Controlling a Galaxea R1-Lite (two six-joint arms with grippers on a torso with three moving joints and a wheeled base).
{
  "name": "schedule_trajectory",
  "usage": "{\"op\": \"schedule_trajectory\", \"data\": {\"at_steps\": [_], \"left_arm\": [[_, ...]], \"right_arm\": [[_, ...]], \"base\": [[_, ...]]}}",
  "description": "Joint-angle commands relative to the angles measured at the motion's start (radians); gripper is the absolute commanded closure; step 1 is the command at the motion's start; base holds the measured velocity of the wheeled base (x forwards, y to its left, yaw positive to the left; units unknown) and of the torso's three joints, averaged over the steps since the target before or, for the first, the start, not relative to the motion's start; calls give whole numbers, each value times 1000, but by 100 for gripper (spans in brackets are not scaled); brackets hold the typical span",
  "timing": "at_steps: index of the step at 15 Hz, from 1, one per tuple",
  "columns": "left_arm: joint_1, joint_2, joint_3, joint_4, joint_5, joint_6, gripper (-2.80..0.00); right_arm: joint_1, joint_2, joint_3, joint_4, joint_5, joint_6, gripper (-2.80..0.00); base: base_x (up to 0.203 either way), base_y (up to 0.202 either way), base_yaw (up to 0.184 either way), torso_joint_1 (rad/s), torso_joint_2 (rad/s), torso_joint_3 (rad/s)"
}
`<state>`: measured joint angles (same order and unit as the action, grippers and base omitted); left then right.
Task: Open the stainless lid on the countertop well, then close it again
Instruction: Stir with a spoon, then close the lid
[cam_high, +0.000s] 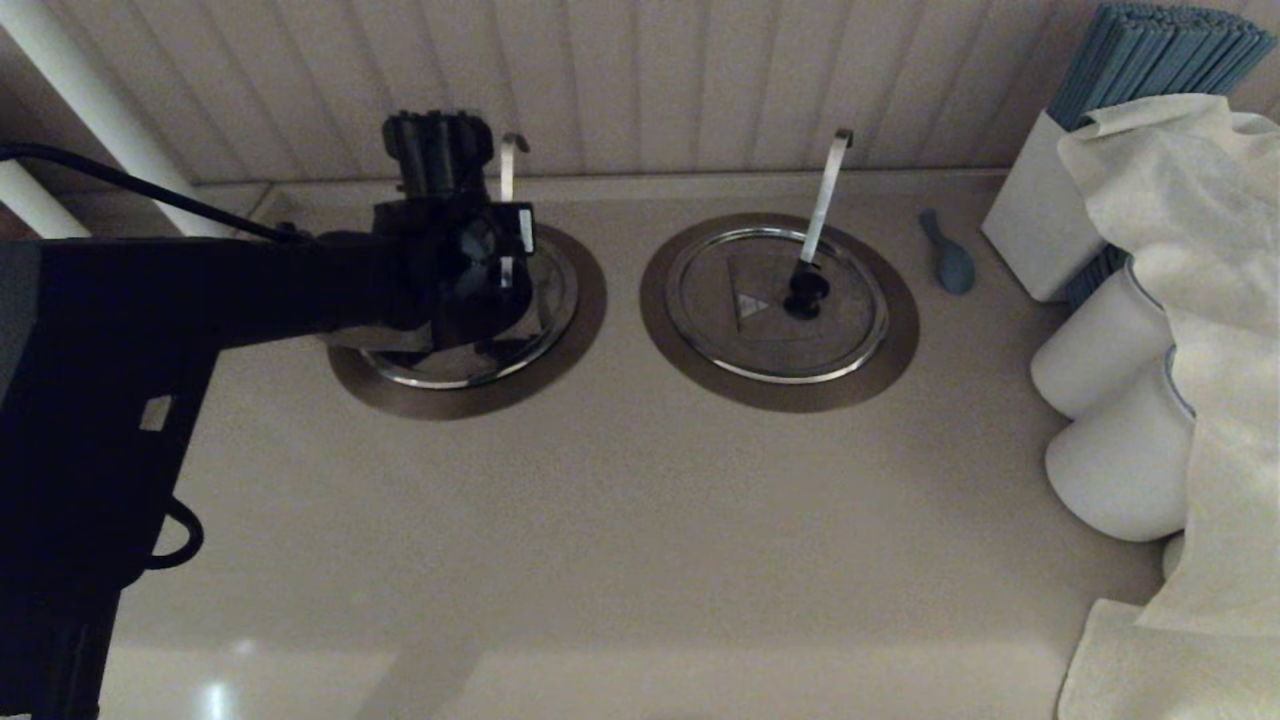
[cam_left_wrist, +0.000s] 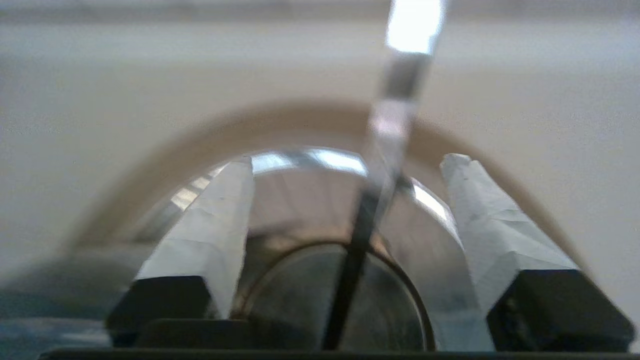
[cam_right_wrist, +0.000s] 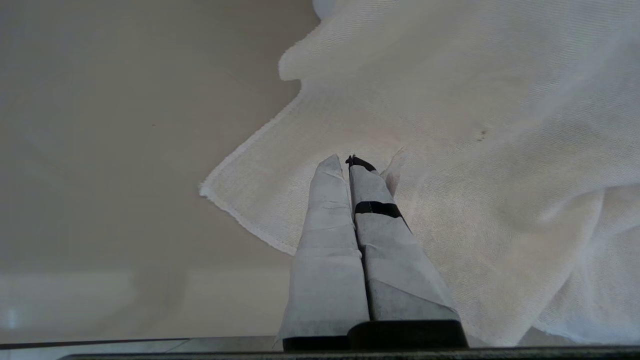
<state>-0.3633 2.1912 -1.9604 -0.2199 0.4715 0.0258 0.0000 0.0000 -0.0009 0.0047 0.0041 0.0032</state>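
- The left gripper (cam_left_wrist: 350, 161) hangs spread wide right over the open well, its two padded fingers (cam_left_wrist: 220, 225) flanking the hooked handle and gripping nothing.
- The round inside of the open well shows low between the fingers. I judge they need to move to the opened flap before closing, so the pads take it rather than the handle.
- The slim hooked handle (cam_left_wrist: 400, 85) rises out of the well's open part, close to one finger's path. Close slowly and keep the pinch centred, or a pad may catch the handle instead.
- The lid's flap is folded open to the left of the well, whose brown collar (cam_high: 480, 402) rings it. Whether the flap is folded fully back I cannot tell, as the arm hides much of it in the head view.
- Once gripped, lift along the hinge's arc (the flap should swing, not slide), then lower it the same way until it meets the steel rim.
- Well to the right of the lid sits the twin lid (cam_high: 760, 330), with the broader slanted handle. It is not the target.
- Far from the lid, the right gripper (cam_right_wrist: 350, 161) idles pressed closed and empty above a white cloth (cam_right_wrist: 475, 125).
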Motion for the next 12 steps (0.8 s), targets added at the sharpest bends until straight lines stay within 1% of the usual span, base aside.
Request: {"op": "schedule_trajectory", "data": {"at_steps": [1, 3, 5, 6, 7, 8, 9, 10, 11, 12], "left_arm": [[15, -69, 1, -2, 1, -1, -280], [71, -156, 8, 6, -13, -4, -280], [136, -216, 14, 47, -53, -12, -280], [147, -231, 14, 88, -79, -42, -280], [152, -252, 15, 134, -130, -90, -280], [156, -275, 14, 222, -206, -150, -280], [162, -301, 9, 328, -289, -196, -280], [176, -327, 6, 433, -372, -219, -280], [187, -345, 4, 520, -410, -227, -280], [200, -352, 4, 579, -420, -220, -280]], "right_arm": [[0, 2, -1, 0, 1, 0, 0], [0, 2, -1, 0, 1, 0, 0], [0, 2, 0, 0, 1, 0, 0], [0, 2, -1, 0, 1, 0, 0], [0, 2, -1, 0, 1, 0, 0], [0, 2, 1, 0, 1, 0, 0], [0, 2, -1, 0, 1, 0, 0], [0, 2, 0, 0, 1, 0, 0], [0, 2, -1, 0, 1, 0, 0], [0, 2, -1, 0, 1, 0, 0]], "base": [[0, 0, 0, 0, 0, 0], [0, 0, 0, 0, 0, 0], [0, 0, 0, 0, 0, 0], [0, 0, 0, 0, 0, 0], [0, 0, 0, 0, 0, 0], [0, 0, 0, 0, 0, 0], [0, 0, 0, 0, 0, 0], [0, 0, 0, 0, 0, 0], [0, 0, 0, 0, 0, 0], [0, 0, 0, 0, 0, 0]]}}
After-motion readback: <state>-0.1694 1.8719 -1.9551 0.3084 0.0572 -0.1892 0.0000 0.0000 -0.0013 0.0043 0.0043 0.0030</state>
